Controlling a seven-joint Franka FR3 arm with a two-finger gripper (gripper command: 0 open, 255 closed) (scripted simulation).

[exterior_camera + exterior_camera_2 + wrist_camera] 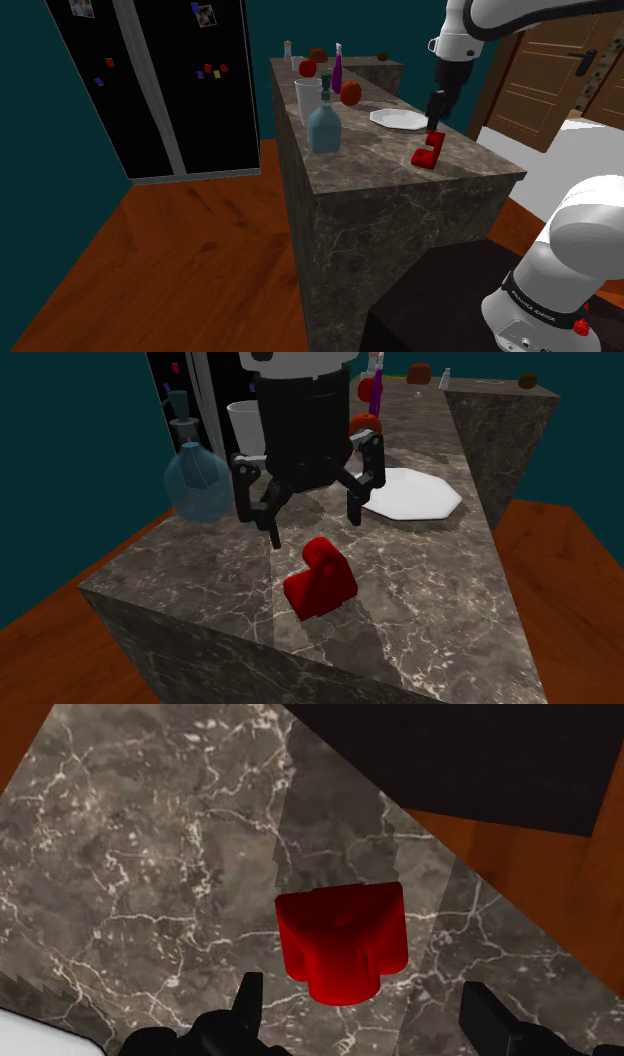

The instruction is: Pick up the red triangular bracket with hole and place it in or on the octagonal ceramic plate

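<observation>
Nearest the front edge of the marbled worktop lies the red triangular bracket, flat on the stone with nothing crowding it. Directly above and slightly behind it hangs the gripper, its 2 fingers spread wide and touching nothing. The step in hand looks like the descent for the pick. In the wrist view the bracket sits ahead of the gap between the fingers rather than squarely inside it, so a small shift toward the part before lowering would probably help. The piece has rounded lobes and a raised side, so closing across its 2 flattest opposing faces seems safer than pinching a curve, which could squirt it sideways. Go down until the tips are just short of the stone, then close. Beyond the gripper, the white octagonal plate rests on the same worktop, near but apart from the bracket, with open stone between them. A modest lift should clear its low rim. Off to the second exterior view's left stands a blue bottle, with a white cup farther back; both seem clear of the path to the plate.
</observation>
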